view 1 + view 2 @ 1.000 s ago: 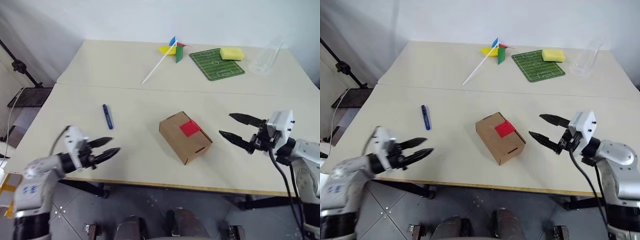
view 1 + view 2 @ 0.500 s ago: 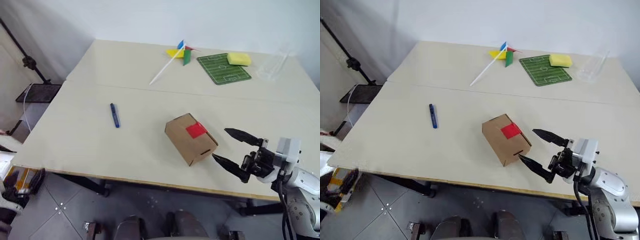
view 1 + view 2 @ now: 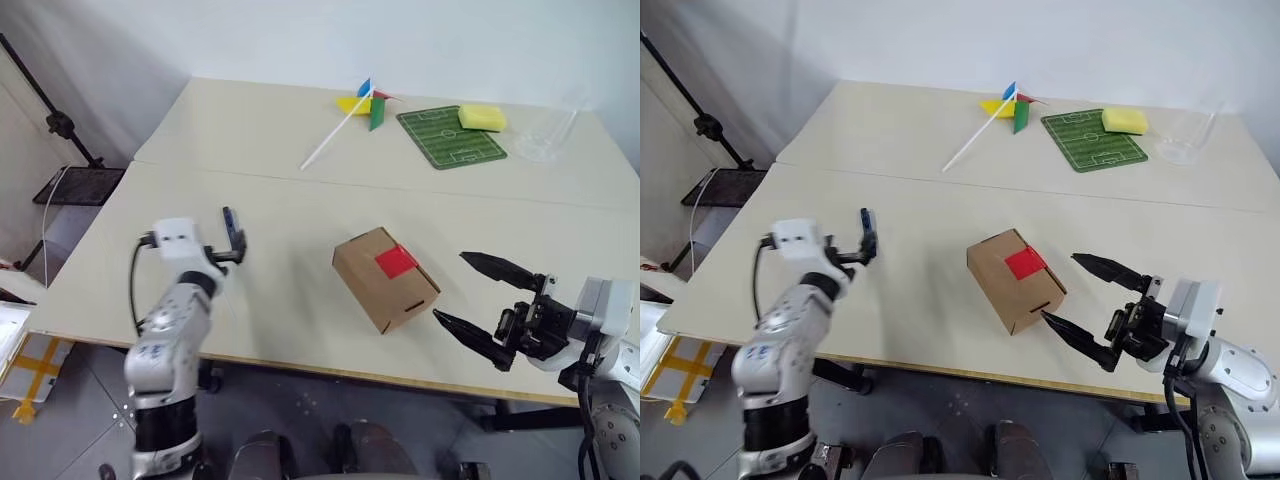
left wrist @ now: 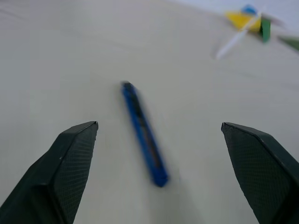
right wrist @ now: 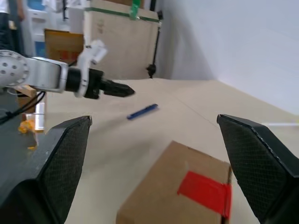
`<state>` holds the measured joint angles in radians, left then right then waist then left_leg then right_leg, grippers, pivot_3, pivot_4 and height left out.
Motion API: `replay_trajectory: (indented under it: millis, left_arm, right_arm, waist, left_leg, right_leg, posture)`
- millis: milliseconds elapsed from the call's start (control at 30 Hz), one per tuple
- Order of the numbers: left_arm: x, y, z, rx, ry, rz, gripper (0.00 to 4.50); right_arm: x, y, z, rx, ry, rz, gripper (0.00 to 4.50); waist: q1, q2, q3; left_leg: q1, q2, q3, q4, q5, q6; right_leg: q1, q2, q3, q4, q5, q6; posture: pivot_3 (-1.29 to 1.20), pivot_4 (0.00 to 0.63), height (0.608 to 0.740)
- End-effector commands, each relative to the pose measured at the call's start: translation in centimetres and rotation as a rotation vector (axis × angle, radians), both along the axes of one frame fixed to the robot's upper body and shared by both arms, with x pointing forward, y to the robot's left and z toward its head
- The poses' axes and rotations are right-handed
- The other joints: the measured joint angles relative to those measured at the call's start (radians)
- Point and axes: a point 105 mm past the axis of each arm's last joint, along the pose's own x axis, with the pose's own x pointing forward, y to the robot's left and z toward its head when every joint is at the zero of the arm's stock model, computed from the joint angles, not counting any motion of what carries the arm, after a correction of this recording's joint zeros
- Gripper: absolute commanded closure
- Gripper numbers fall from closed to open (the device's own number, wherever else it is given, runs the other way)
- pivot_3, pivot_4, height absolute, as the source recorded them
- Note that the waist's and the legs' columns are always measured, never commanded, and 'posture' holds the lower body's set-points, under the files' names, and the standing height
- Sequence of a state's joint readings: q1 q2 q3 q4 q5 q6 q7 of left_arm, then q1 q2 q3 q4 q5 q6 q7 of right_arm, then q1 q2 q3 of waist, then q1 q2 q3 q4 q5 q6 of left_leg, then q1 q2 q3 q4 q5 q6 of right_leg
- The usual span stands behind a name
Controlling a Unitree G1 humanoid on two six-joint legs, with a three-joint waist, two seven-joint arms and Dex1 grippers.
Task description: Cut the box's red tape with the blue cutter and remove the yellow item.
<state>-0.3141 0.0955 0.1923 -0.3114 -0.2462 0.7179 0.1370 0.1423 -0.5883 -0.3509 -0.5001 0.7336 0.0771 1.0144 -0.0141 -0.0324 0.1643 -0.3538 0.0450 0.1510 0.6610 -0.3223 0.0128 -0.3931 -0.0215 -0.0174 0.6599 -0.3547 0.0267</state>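
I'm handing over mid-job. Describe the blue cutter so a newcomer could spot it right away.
Start at the brown box with the red tape near the middle of the front table. Look toward the robot's left: the blue cutter lies flat on bare tabletop, just ahead of the open left gripper. It is slim, dark blue and pen-shaped, unlike the white-sticked pinwheel farther back.

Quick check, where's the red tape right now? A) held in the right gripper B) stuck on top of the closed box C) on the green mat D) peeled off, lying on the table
B: the red tape sits flat on the lid of the closed box, and the open right gripper is beside the box, holding nothing.
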Motion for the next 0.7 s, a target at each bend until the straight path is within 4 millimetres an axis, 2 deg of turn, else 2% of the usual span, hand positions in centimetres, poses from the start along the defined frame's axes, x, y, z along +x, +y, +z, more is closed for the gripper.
replay_trajectory:
  millis: [33,100,267,400,500,700]
  left_arm:
    - [1.4,-0.6,-0.2,0.112,0.02,0.095,0.02]
    - [2.1,-0.9,-0.5,0.177,0.043,0.139,0.02]
    - [3.6,-0.1,-0.2,0.149,0.065,0.259,0.02]
    - [4.7,-3.0,-1.9,0.051,0.141,0.148,0.02]
    - [4.5,-1.5,-2.9,0.058,0.197,0.272,0.02]
    - [3.9,-0.6,-4.0,0.096,0.255,0.322,0.02]
  right_arm:
    - [-0.6,0.3,1.2,0.002,-0.052,-0.011,0.0]
    - [-0.7,0.3,1.2,0.004,-0.047,-0.022,0.0]
    - [-0.8,0.3,1.4,0.017,-0.048,-0.053,0.0]
    - [-0.3,0.0,1.6,0.076,-0.025,-0.111,0.0]
    - [-0.1,0.3,2.1,0.102,-0.028,-0.115,0.0]
    - [0.3,-0.1,2.3,0.116,-0.034,-0.144,0.0]
  waist:
    - [0.002,0.0,0.0]
    - [0.008,0.0,0.0]
    - [0.014,0.0,0.0]
    - [0.015,0.0,0.0]
    - [0.017,0.0,0.0]
    - [0.012,0.0,0.0]
  left_leg:
    - [0.0,0.0,0.0,0.0,0.0,0.0]
    - [0.0,0.001,0.0,0.0,0.001,-0.002]
    - [0.0,0.0,0.0,0.0,0.002,-0.002]
    - [0.0,0.0,0.0,0.0,0.002,-0.002]
    - [0.0,0.0,0.0,0.0,0.002,-0.002]
    - [0.001,0.0,0.0,0.0,0.003,-0.004]
  right_leg:
    - [0.0,0.0,0.0,0.0,0.0,0.0]
    - [0.0,0.001,0.0,0.0,0.0,0.0]
    - [0.0,0.001,0.0,0.001,0.0,0.0]
    - [0.0,0.001,0.0,0.001,0.0,0.0]
    - [0.0,0.0,0.0,0.001,0.0,0.0]
    - [0.0,0.0,0.0,0.002,0.0,0.0]
  posture:
    - [0.0,0.15,0.74]
    - [0.0,0.15,0.74]
    - [0.0,0.15,0.74]
    - [0.0,0.15,0.74]
    - [0.0,0.15,0.74]
    - [0.0,0.15,0.74]
